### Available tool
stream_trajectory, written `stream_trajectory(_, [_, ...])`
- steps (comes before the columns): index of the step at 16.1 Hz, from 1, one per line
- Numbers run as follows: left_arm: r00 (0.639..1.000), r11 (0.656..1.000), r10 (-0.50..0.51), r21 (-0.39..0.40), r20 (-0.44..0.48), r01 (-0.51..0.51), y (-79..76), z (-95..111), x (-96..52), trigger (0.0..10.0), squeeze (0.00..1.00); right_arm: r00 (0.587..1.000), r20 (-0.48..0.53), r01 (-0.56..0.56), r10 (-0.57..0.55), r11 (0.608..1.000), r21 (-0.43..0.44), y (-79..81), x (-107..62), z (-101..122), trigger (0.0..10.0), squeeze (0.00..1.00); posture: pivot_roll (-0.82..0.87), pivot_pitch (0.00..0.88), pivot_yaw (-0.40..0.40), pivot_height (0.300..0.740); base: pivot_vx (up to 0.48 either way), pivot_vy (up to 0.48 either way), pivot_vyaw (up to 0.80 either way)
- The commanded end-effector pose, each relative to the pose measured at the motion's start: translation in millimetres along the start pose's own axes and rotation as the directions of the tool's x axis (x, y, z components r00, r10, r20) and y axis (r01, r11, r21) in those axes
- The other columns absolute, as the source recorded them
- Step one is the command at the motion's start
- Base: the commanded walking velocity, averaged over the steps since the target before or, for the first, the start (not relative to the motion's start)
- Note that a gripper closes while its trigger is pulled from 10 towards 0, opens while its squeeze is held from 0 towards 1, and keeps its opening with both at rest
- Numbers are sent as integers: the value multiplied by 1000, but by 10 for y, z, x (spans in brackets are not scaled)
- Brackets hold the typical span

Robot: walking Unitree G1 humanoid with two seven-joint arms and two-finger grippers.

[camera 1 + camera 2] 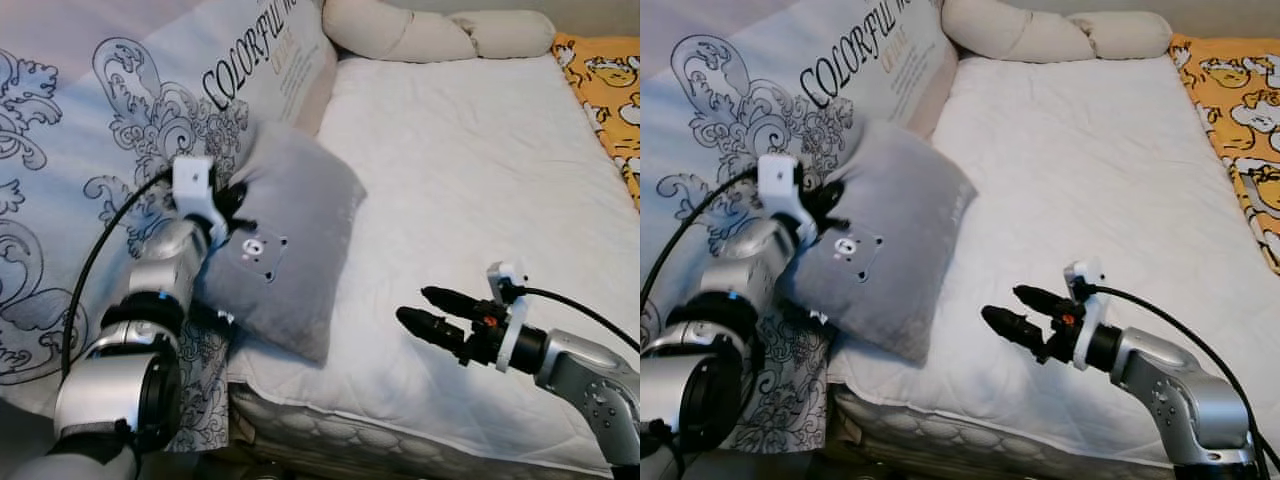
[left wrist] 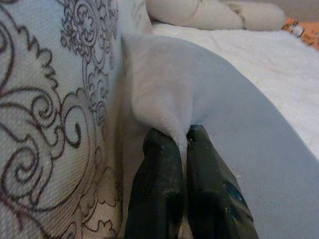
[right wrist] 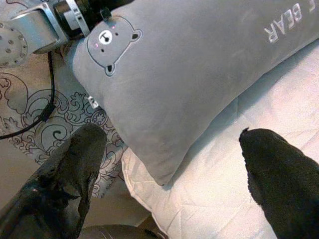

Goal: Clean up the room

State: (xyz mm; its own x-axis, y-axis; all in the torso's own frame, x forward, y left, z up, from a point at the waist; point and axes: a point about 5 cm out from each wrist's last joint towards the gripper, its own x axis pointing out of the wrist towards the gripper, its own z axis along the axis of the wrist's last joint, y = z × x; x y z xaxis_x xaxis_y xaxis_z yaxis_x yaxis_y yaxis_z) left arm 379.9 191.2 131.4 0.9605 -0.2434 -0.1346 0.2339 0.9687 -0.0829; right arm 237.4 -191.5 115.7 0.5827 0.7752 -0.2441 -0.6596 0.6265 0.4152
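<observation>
We see a big bed (image 1: 480,200) with a white cover. It takes up most of the room in front of us. A large blanket (image 1: 90,130) with black swirls and big letters lies along the left side of the bed and hangs down over its edge. At the far end rests a long cream pillow (image 1: 430,32). A yellow cloth (image 1: 605,90) with cartoon pictures lies at the right edge.

The grey pillow (image 1: 295,250) with a little bear face sits near the front left part of the bed. It leans partly on the blanket and partly on the white cover. One corner lies close to the bed's front edge.

Our left gripper (image 2: 185,144) has its two fingers pinched tight on a fold of the grey pillow near its edge. Our right gripper (image 1: 432,312) floats above the white cover, just beside the pillow, with its fingers spread wide and nothing in them.

We think the job now is to put this pillow in a tidy spot. The pinch is only on a small bit of soft cloth, so we should move slowly. The open gripper could hold the low corner, so the pillow does not droop or slip.
</observation>
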Motion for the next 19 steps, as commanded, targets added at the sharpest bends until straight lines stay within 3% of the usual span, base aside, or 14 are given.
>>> stream_trajectory(1, [997,997,48,67,-52,-45,130,-101,-72,0,0,1000,-7,7,-7,1000,-29,0,-1,25,10000,0,-32,0,79,740,0,0,0])
stream_trajectory(3, [995,993,49,112,-85,-39,128,-159,-82,0,0,1000,-11,6,-6,999,-32,2,1,19,10000,0,-33,0,78,740,0,0,0])
stream_trajectory(4, [994,982,40,187,-98,-22,115,-176,-81,10000,0,1000,-15,4,-4,999,-34,6,3,15,10000,0,-34,0,77,740,0,0,0])
stream_trajectory(6, [997,948,29,319,-72,-4,126,-63,-55,10000,1000,1000,-25,-1,0,999,-37,17,3,-2,10000,0,-37,0,77,740,0,0,0])
stream_trajectory(7, [997,944,25,331,-69,-1,127,-44,-51,10000,1000,1000,-26,-1,0,999,-37,18,2,-3,10000,0,-37,0,77,740,0,0,0])
stream_trajectory(9, [999,893,35,448,37,-47,164,308,6,10000,1000,1000,-29,-3,2,999,-36,30,-7,-17,10000,0,-45,0,86,740,0,0,0])
stream_trajectory(13, [985,848,12,521,170,-100,147,611,20,10000,1000,999,-32,-6,5,999,-33,71,-37,-46,10000,0,-43,0,84,740,0,0,0])
stream_trajectory(14, [977,844,-12,526,214,-105,122,722,23,10000,561,1000,-30,-6,5,999,-33,86,-43,-50,10000,0,-43,0,85,740,0,0,0])
stream_trajectory(15, [969,872,-83,487,233,-43,54,804,32,10000,0,1000,-22,5,-6,999,-36,107,-44,-46,10000,0,-46,0,88,740,0,0,0])
stream_trajectory(16, [964,895,-163,442,212,54,-22,799,38,10000,0,1000,-20,24,-25,999,-38,113,-33,-55,10000,0,-45,0,88,740,0,0,0])
stream_trajectory(17, [943,888,-291,413,161,203,-158,708,12,10000,0,998,-22,51,-52,998,-36,111,-14,-94,10000,0,-38,0,85,740,0,0,0])
stream_trajectory(19, [909,879,-391,352,146,322,-340,573,-78,10000,0,995,2,103,-103,993,-53,107,14,-101,10000,0,-37,0,87,740,0,0,0])
